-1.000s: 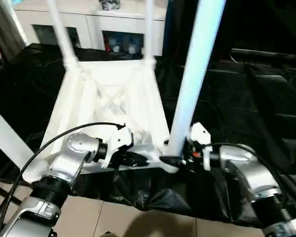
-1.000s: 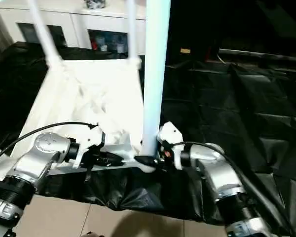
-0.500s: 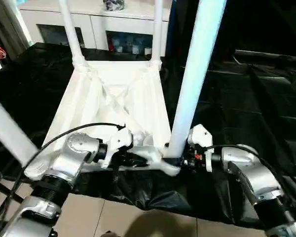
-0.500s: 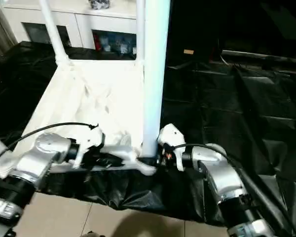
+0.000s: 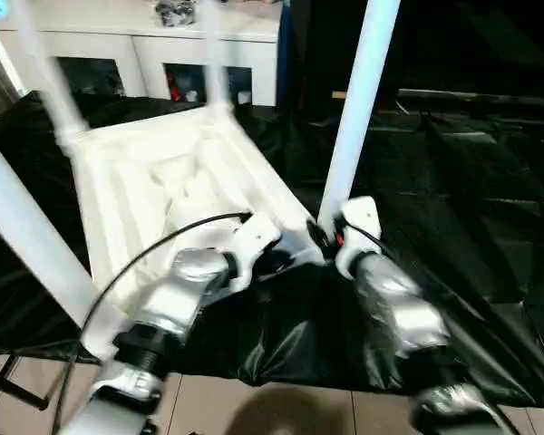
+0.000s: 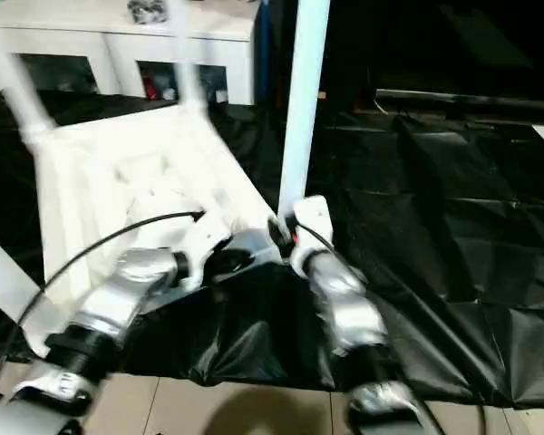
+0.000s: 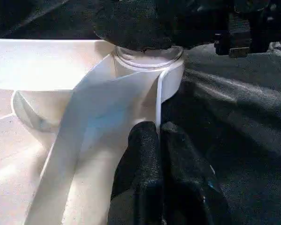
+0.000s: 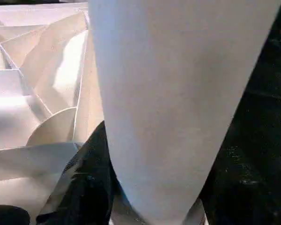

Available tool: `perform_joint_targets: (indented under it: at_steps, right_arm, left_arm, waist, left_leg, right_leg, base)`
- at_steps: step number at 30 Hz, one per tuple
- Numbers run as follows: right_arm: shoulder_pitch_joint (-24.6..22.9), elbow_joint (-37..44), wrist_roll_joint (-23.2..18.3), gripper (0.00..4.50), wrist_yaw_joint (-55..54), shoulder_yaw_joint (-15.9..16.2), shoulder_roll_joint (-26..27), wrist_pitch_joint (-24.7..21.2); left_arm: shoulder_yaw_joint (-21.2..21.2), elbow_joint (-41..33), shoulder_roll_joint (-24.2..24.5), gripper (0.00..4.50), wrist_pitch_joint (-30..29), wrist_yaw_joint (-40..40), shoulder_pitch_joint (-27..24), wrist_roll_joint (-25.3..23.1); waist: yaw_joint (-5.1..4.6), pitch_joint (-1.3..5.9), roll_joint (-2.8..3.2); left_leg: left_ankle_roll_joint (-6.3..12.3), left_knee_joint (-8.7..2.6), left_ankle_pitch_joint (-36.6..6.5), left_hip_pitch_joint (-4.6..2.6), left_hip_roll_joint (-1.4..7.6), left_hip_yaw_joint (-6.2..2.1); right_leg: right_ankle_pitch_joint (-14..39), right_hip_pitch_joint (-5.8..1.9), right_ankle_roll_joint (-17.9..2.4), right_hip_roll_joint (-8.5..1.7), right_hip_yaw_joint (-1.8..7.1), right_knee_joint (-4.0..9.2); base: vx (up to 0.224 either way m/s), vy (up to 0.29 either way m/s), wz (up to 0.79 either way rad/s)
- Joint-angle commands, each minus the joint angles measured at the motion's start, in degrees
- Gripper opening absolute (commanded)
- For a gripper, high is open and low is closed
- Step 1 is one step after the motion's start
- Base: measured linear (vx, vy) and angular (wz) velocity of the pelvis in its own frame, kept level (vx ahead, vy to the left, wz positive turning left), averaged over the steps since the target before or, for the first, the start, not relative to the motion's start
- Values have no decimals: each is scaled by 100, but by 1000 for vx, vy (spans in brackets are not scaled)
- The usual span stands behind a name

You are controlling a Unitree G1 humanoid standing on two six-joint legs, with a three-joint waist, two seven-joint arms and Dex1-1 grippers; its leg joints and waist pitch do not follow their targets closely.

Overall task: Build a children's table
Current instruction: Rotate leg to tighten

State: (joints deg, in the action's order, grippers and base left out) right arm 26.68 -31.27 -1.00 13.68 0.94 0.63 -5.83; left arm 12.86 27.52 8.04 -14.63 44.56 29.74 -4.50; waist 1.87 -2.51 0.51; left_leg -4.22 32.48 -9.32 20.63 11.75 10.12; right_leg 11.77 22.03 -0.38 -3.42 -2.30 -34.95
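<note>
Two robot grippers work at the near corner of an upside-down white children's table on black sheeting.

Nearest, the left gripper (image 7: 158, 133) has its black jaws pressed together, tips touching a thin rib beside the round corner socket (image 7: 149, 58). The right gripper (image 5: 322, 237) has its jaws clamped around the base of the leg (image 5: 355, 109) standing upright in that socket. Beyond lies the ribbed table top (image 5: 163, 195), with more legs standing at its other corners. Farthest, a white cabinet (image 5: 145, 36).

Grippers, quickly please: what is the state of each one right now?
Left gripper: shut, pinching a thin rib of the table top beside the corner socket.
Right gripper: shut on the table leg, at its base.
</note>
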Motion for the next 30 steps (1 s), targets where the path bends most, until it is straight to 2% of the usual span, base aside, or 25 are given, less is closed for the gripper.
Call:
perform_joint_targets:
  at_steps: [1, 2, 4, 6, 8, 9, 10, 13, 15, 16, 18, 22, 23, 25, 30]
  right_arm:
    - [-111, -244, -132, 195, 512, 486, 394, -98]
    - [-133, -178, -217, 230, 665, 456, 384, -79]
    - [-178, -13, -407, 265, 989, 378, 312, -91]
    - [-234, 167, -486, 273, 1286, 401, 143, -111]
    - [-272, 277, -448, 286, 1493, 480, -46, -80]
    - [-308, 365, -461, 299, 1671, 517, -171, -69]
    - [-363, 497, -514, 299, 2012, 562, -379, -84]
    - [-468, 736, -588, 299, 2613, 659, -739, -119]
    - [-540, 894, -664, 299, 3045, 723, -976, -181]
    - [-606, 1050, -750, 299, 3458, 790, -1186, -256]
    - [-695, 1271, -844, 299, 4046, 920, -1493, -355]
    - [-748, 1448, -958, 299, 4579, 1080, -1805, -531]
    - [-760, 1502, -984, 274, 4775, 1138, -1922, -565]
    - [-757, 1533, -996, 274, 4968, 1190, -2028, -585]
    - [-755, 1602, -971, 231, 5262, 1304, -2223, -601]
  left_arm:
    - [177, -252, -272, 0, 190, 64, 61, 193]
    - [187, -292, -226, 0, 173, 132, 47, 203]
    - [189, -357, -103, 0, 186, 326, 23, 248]
    - [192, -460, 62, 0, 222, 543, -27, 287]
    - [197, -506, 191, 0, 310, 779, -59, 356]
    - [203, -531, 286, 0, 367, 948, -82, 402]
    - [201, -548, 413, 0, 445, 1216, -109, 486]
    - [218, -553, 639, 0, 598, 1618, -141, 559]
    - [226, -560, 765, 0, 631, 1874, -145, 619]
    - [235, -534, 882, 0, 705, 2116, -132, 665]
    - [246, -443, 1049, 0, 806, 2416, -79, 683]
    - [252, -282, 1181, 0, 887, 2670, 23, 762]
    - [233, -196, 1221, 0, 924, 2774, 73, 786]
    - [226, -107, 1264, 0, 956, 2908, 124, 797]
    - [231, -38, 1321, 0, 990, 3079, 157, 852]
  waist:
    - [34, 308, 3]
    - [36, 313, -1]
    - [31, 305, 31]
    - [34, 309, 18]
    - [31, 312, 54]
    - [31, 322, 40]
    - [39, 329, 72]
    - [60, 330, 54]
    - [75, 329, 44]
    - [119, 324, 39]
    - [141, 321, 40]
    - [211, 310, 27]
    - [229, 312, 21]
    - [263, 313, 16]
    - [320, 332, 8]
  left_leg:
    - [13, -340, -1424, -17, 89, -34]
    - [34, -342, -1369, -5, 93, -41]
    - [46, -346, -1473, -16, 94, -42]
    - [98, -347, -1497, -11, 107, -44]
    - [97, -350, -1418, -10, 110, -48]
    - [94, -335, -1388, -13, 112, -41]
    - [109, -327, -1330, -9, 115, -43]
    - [219, -313, -1198, 3, 113, -30]
    - [246, -303, -1210, -13, 120, -18]
    - [262, -306, -1201, -18, 127, -19]
    - [264, -308, -1222, -22, 134, -17]
    - [229, -308, -1267, -26, 140, -8]
    - [219, -304, -1286, -30, 142, -5]
    - [214, -301, -1283, -35, 140, -2]
    - [216, -288, -1116, -30, 146, -4]
  right_leg:
    - [1079, -198, -1008, -368, 229, 483]
    - [943, -216, -1041, -369, 224, 462]
    - [979, -216, -1065, -371, 221, 472]
    - [944, -225, -1075, -369, 225, 471]
    - [821, -219, -1141, -363, 219, 452]
    - [717, -224, -1188, -359, 219, 443]
    - [575, -231, -1223, -357, 219, 427]
    - [206, -247, -1325, -352, 219, 399]
    - [261, -239, -1362, -361, 220, 397]
    - [388, -241, -1329, -366, 222, 399]
    - [422, -239, -1311, -358, 220, 407]
    - [573, -227, -1302, -363, 213, 405]
    - [643, -224, -1289, -367, 215, 409]
    - [733, -221, -1256, -369, 217, 417]
    - [504, -219, -1296, -376, 213, 381]
  base:
    - [0, 0, 0]
    - [0, 0, 0]
    - [0, 0, 0]
    - [0, 0, 0]
    - [0, 0, 0]
    - [0, 0, 0]
    - [0, 0, 0]
    - [0, 0, 0]
    - [0, 0, 0]
    - [0, 0, 0]
    - [0, 0, 0]
    - [0, 0, 0]
    - [0, 0, 0]
    - [0, 0, 0]
    - [0, 0, 0]
